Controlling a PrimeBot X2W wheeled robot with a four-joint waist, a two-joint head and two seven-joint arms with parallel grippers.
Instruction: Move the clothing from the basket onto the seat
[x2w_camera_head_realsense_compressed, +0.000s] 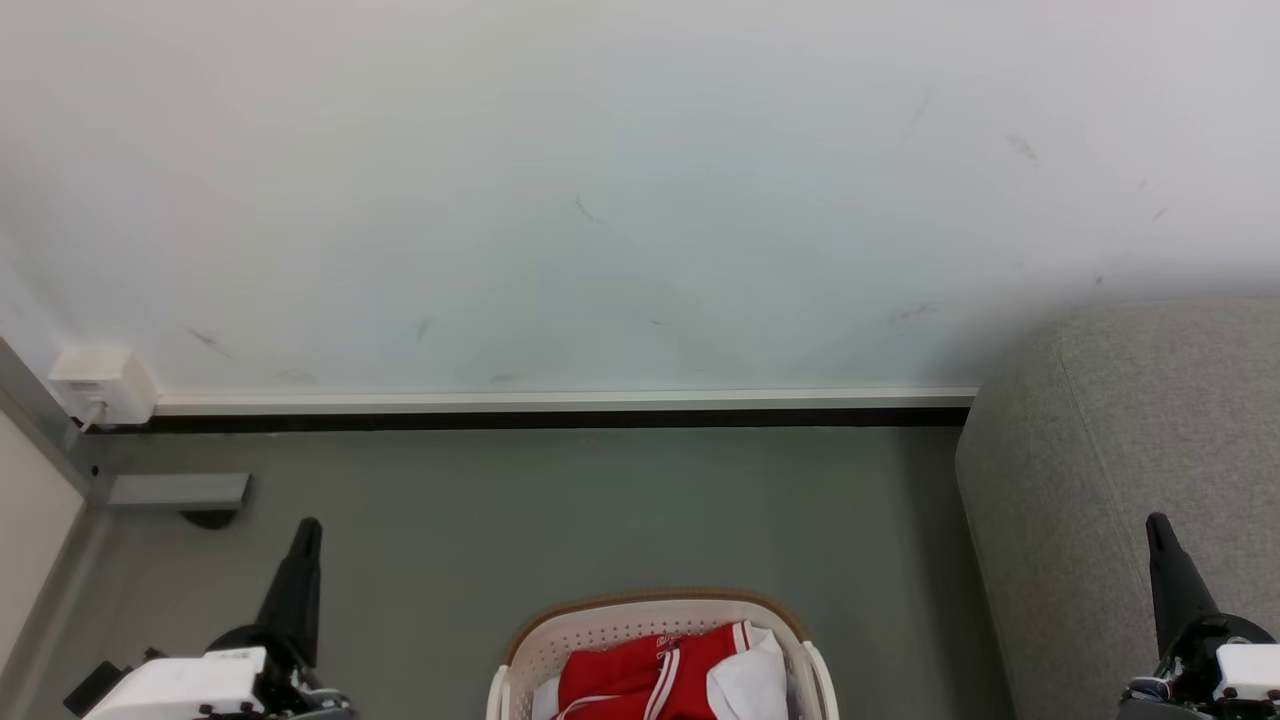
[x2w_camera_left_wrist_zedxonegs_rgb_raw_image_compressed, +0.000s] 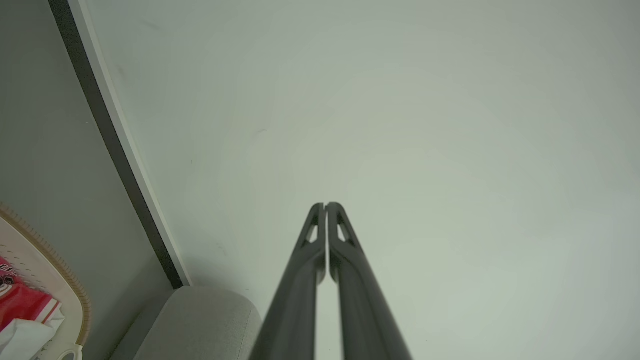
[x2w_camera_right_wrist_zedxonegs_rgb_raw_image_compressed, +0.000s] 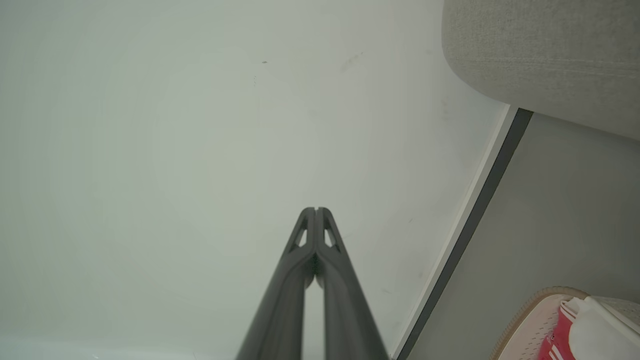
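Task not yet begun, by my reading: the clothing (x2w_camera_head_realsense_compressed: 650, 675), red with white trim and a white piece, lies heaped in the basket (x2w_camera_head_realsense_compressed: 590, 630) on the floor (x2w_camera_head_realsense_compressed: 600, 500) just ahead of me; no garment lies on the part of the seat (x2w_camera_head_realsense_compressed: 1090, 450) I can see, to my right; every piece remains to be moved. Left gripper (x2w_camera_head_realsense_compressed: 308, 528) and right gripper (x2w_camera_head_realsense_compressed: 1158, 522): fingers pressed together, holding nothing, touching nothing, raised well apart either side of the basket.

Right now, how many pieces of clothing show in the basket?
2. A red garment lies in the middle of the basket, and a white cloth lies on its right side. More may be hidden underneath.
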